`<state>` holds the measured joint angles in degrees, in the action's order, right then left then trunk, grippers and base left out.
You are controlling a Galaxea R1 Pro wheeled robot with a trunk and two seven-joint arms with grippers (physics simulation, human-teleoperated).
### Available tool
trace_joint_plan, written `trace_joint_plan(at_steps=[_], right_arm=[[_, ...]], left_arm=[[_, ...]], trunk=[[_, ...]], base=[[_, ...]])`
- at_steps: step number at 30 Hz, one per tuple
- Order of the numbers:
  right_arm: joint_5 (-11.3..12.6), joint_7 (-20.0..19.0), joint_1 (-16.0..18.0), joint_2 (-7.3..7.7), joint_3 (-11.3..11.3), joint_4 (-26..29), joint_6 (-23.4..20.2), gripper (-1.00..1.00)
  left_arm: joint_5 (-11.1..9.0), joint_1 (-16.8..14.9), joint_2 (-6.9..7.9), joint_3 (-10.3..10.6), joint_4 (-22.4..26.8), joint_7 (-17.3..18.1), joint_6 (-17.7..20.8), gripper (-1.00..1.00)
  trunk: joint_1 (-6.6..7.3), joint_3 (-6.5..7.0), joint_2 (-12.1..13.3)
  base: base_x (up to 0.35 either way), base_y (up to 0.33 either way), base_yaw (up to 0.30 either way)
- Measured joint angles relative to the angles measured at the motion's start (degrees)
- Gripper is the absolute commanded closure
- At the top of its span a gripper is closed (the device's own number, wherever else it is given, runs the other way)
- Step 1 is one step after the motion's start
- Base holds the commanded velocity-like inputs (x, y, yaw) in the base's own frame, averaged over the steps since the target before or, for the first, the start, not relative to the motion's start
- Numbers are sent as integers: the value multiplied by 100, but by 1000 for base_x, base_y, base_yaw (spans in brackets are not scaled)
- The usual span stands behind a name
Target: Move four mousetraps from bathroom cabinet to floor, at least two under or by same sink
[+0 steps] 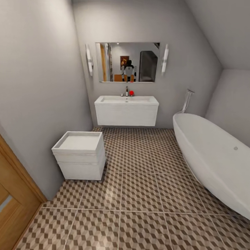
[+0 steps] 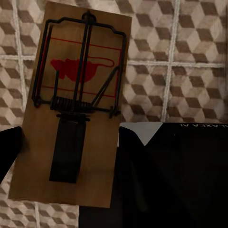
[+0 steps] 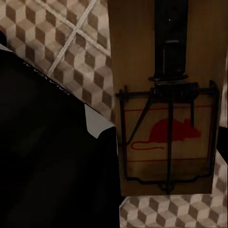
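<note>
In the left wrist view a brown wooden mousetrap (image 2: 102, 156) with a red mouse print and dark wire parts sits between the black fingers (image 2: 171, 175) of my left gripper (image 2: 66, 152), which is shut on it above the cube-patterned floor (image 2: 190, 90). In the right wrist view my right gripper (image 3: 166, 142) is shut on a second mousetrap (image 3: 137, 61), with one black finger (image 3: 47, 152) beside it and floor tiles (image 3: 57, 42) behind. The head view shows the white wall-hung sink (image 1: 126, 111) with its chrome tap straight ahead at the far wall, above the patterned floor (image 1: 139, 194).
A small white drawer unit (image 1: 80, 156) stands at the left wall. The oval white bathtub (image 1: 215, 159) runs along the right side. A wooden door (image 1: 14, 205) is at the near left. A mirror (image 1: 126, 62) hangs over the sink, and a small red object (image 1: 131, 93) sits on it.
</note>
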<state>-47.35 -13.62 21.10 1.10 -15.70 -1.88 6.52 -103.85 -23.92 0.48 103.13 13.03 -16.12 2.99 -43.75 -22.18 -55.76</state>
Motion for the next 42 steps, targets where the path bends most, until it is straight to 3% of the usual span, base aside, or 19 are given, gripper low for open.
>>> trace_joint_plan(at_steps=[22, 42], right_arm=[[14, 0, 0, 0, 0, 12, 1, 100], [15, 3, 0, 8, -7, 20, 2, 100]], left_arm=[[0, 0, 0, 1, 12, 0, 0, 100], [-4, 0, 6, 2, 2, 0, 0, 100]], trunk=[[0, 0, 0], [0, 0, 0]], base=[[290, -190, 0], [330, -28, 0]])
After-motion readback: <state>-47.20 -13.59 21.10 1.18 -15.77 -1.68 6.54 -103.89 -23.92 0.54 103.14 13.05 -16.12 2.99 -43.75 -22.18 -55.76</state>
